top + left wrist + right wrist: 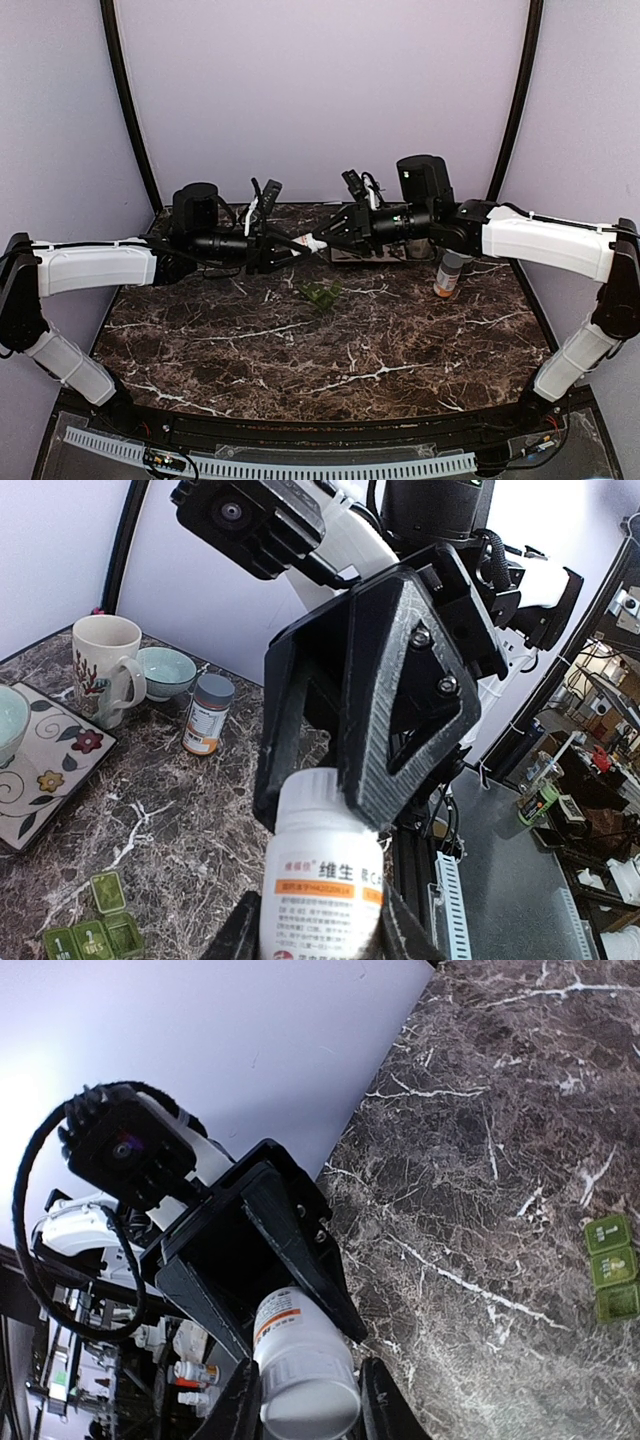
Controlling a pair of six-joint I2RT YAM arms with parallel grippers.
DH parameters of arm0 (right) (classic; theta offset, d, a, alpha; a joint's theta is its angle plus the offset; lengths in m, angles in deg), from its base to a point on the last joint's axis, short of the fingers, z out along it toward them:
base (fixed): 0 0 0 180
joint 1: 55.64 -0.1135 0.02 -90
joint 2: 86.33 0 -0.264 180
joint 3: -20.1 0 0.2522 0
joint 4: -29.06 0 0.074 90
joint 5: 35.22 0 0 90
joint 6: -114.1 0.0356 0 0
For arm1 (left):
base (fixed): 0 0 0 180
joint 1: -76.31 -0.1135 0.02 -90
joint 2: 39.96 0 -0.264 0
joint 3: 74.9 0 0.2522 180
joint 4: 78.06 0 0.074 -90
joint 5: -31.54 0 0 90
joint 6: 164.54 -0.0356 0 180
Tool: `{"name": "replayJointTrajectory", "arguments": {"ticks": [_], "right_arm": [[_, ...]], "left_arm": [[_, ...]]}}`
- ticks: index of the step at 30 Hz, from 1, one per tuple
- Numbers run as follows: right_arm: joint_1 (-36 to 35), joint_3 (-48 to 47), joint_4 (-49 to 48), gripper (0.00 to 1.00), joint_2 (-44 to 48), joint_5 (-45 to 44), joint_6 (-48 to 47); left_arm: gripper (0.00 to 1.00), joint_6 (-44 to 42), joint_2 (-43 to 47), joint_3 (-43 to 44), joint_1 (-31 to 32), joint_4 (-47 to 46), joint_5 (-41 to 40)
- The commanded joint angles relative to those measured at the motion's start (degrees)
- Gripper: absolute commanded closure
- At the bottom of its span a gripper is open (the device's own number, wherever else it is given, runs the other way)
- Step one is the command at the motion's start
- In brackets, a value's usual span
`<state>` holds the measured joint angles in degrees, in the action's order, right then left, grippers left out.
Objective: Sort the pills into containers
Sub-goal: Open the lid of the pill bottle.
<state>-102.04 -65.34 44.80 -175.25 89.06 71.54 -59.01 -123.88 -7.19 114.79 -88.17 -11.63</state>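
A white pill bottle [313, 243] with an orange label hangs in the air between both arms. My left gripper [293, 248] is shut on its body [318, 880], with my fingers [243, 932] on either side. My right gripper [331, 239] is shut on its white cap [312, 1400], and its black fingers [400, 680] cover the cap in the left wrist view. The dark green pill box [322, 295] lies on the marble below the bottle, with lids open; it also shows in the left wrist view [95, 935] and the right wrist view [612, 1265]. No pills are visible.
An amber bottle [447, 275] stands at the back right and also shows in the left wrist view [207, 715]. A mug [105, 665], a pale green bowl [167, 670] and a flowered tray [45, 765] stand along the back edge.
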Motion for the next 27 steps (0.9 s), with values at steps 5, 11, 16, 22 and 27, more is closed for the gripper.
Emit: {"name": "replayJointTrajectory", "arguments": {"ticks": [5,11,16,22,27], "right_arm": [[-0.2,-0.9,0.9,1.00,0.9,0.6,-4.8],[-0.7,1.3,-1.3,1.00,3.8,2.2,-16.4],[-1.2,3.2,-2.3,1.00,6.4,2.6,-26.2],[-2.8,2.4,0.3,1.00,6.8,-0.6,-34.6],[-3.6,2.4,1.5,0.96,6.5,-2.8,-36.6]], "left_arm": [[1.00,1.2,1.8,0.4,0.1,-2.0,1.8],[1.00,8.9,0.9,0.1,-1.6,-8.5,8.7],[1.00,16.8,-1.0,0.3,-2.4,-14.9,15.7],[1.00,22.6,-3.0,1.0,-2.4,-19.3,20.9],[1.00,22.3,-3.2,1.1,-2.4,-18.6,21.4]]}}
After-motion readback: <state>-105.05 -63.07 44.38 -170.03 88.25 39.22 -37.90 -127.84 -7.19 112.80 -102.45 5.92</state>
